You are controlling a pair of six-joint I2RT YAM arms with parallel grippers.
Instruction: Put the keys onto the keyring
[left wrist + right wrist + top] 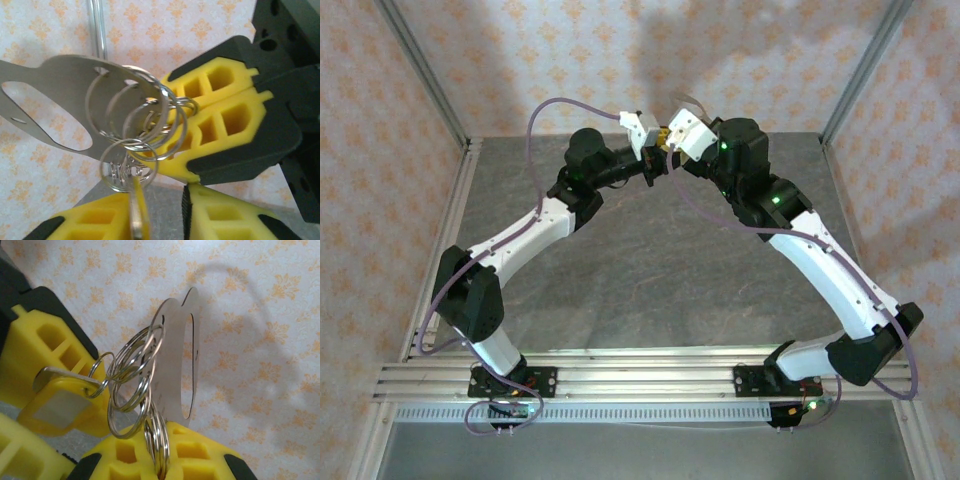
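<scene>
Both arms are raised and meet high over the far side of the table, left gripper [648, 142] facing right gripper [682, 135]. The keyring [162, 102] is a bunch of silver split rings threaded on a flat metal plate [55, 85]. My right gripper [162, 467] is shut on several split rings bunched together, so the plate [175, 355] and the other rings stand above its fingers. A key [136, 212] with a yellow head hangs from a small ring. It lies edge-on between the fingers of my left gripper [160, 200], against the left finger, with a clear gap to the right one. In the right wrist view the key [62, 407] sits by the left arm's fingers [45, 345].
The grey table [650, 270] lies well below both grippers. Patterned walls and aluminium corner posts [420, 70] enclose it, and a rail [640, 375] carrying the arm bases runs along the near edge. Purple cables [535, 120] loop off the arms.
</scene>
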